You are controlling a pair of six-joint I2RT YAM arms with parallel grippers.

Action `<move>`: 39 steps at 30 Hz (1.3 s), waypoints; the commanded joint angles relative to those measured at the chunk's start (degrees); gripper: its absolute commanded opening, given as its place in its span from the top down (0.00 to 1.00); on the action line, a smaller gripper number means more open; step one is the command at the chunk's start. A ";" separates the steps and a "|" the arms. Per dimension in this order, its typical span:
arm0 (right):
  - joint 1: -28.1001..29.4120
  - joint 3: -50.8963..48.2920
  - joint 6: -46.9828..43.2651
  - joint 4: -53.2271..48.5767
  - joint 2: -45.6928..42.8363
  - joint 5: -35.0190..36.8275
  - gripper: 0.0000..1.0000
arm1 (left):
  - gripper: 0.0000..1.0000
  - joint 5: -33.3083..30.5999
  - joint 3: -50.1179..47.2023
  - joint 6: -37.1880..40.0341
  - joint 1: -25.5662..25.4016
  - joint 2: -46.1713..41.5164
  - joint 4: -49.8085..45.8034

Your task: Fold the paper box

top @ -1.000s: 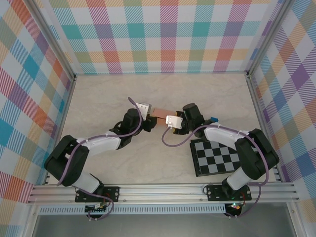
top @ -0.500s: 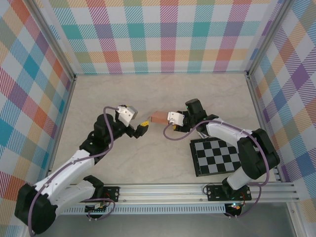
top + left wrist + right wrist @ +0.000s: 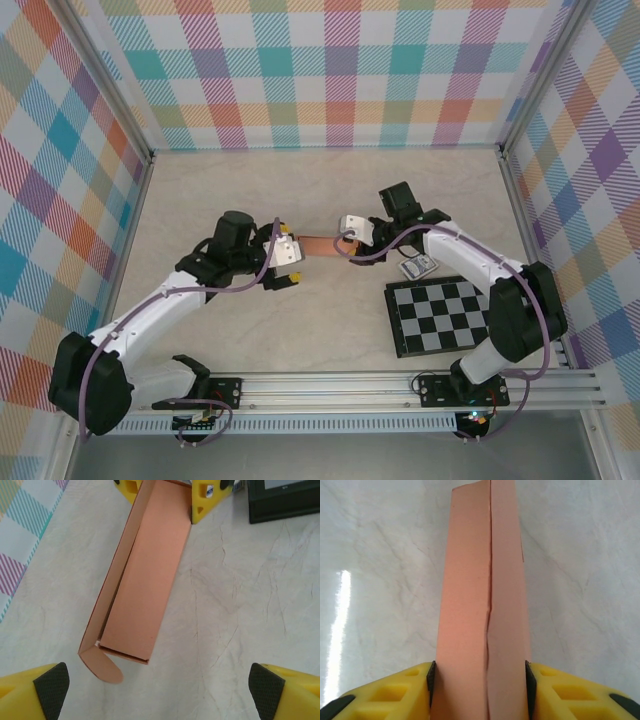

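In the top view the left arm reaches from the lower left corner towards the middle of the frame, and the left gripper sits just left of centre with its jaws spread wide and nothing between them. Immediately to its right is the paper box, a narrow salmon-orange strip stretched left to right over the pale marbled table, a little above the centre of the frame. The right gripper is clamped on the box's right end. Further right a small grey object lies on the table, and the checkered board is in the lower right

In the left wrist view the left gripper has its yellow fingers at the two bottom corners, far apart and clear of the paper box. The box runs from the upper middle down towards the lower left, its long side wall folded up on the left and a rounded flap sticking out at its lower end. The right gripper pinches the box's upper end at the top edge

In the right wrist view the right gripper squeezes the paper box between its yellow fingers at the bottom, the box rising to the top of the frame. The box is lifted off the table
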 commanded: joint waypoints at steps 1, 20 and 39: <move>-0.72 1.94 -1.20 -8.57 1.60 -8.85 0.55 | 0.07 4.66 0.89 7.23 2.69 -1.48 -4.71; -0.81 6.55 -4.13 -14.36 9.18 -17.72 0.52 | 0.24 16.42 0.43 8.76 1.00 7.64 -0.07; -1.25 3.24 -5.88 -10.88 9.87 -13.47 0.45 | 0.51 11.33 4.90 9.41 -2.47 18.00 0.10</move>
